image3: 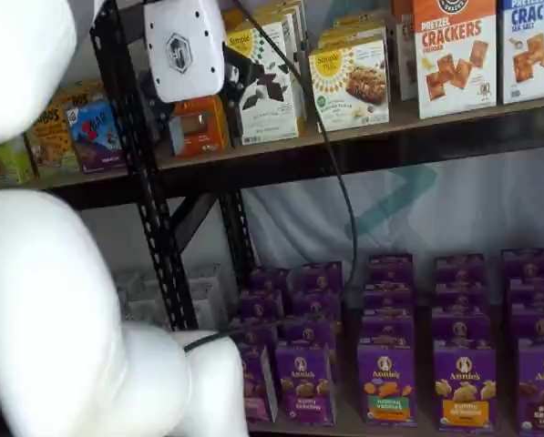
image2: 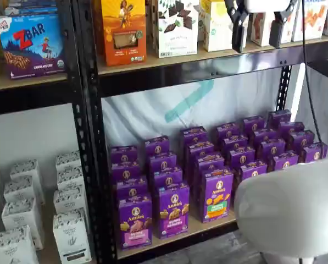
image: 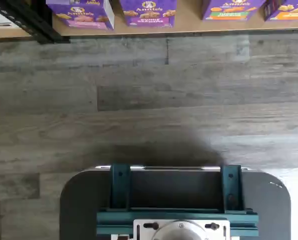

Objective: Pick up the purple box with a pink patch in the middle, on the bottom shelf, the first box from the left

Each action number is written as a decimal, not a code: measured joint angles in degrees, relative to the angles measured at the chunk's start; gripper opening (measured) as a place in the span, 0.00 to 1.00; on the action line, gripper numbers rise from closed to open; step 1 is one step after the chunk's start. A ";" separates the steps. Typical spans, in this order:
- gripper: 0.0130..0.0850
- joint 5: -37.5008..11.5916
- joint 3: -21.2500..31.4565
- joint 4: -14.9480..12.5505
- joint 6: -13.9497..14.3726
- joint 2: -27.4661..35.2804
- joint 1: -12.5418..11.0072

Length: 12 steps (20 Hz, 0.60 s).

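Observation:
The purple box (image2: 135, 221) with the pink band stands upright at the front left end of the bottom shelf (image2: 207, 226), just right of a black rack post. In a shelf view (image3: 255, 384) my white arm partly hides it. The wrist view shows it (image: 82, 13) on the tan board (image: 188, 26), beyond the grey floor. My gripper (image2: 258, 34) hangs high up in front of the upper shelf, far above and to the right of the box. Its two black fingers are apart with nothing between them. It also shows in a shelf view (image3: 199, 96).
Rows of other purple cartons fill the bottom shelf, among them one with a green-and-orange patch (image2: 217, 196). A black rack post (image2: 92, 143) separates white cartons (image2: 70, 234). My white arm (image2: 290, 212) stands in front, its cable (image2: 309, 82) hanging. A dark mount with teal brackets (image: 174, 200) shows.

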 joint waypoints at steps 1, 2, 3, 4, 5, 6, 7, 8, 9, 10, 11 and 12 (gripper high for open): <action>1.00 0.11 -0.06 -0.57 0.29 0.07 0.55; 1.00 0.20 -0.13 -1.44 0.66 0.15 1.37; 1.00 0.12 -0.10 -1.72 0.77 0.10 1.54; 1.00 0.04 -0.02 -1.78 0.80 0.04 1.55; 1.00 -0.01 0.05 -1.72 0.79 -0.01 1.51; 1.00 -0.09 0.15 -1.64 0.79 -0.08 1.46; 1.00 -0.21 0.34 -1.67 0.88 -0.19 1.56; 1.00 -0.41 0.65 -1.84 1.09 -0.35 1.86; 1.00 -0.68 1.05 -1.82 1.25 -0.55 2.00; 1.00 -0.95 1.54 -1.79 1.46 -0.75 2.20; 1.00 -1.27 2.12 -1.74 1.73 -0.96 2.45; 1.00 -1.75 2.85 -1.78 2.13 -1.24 2.88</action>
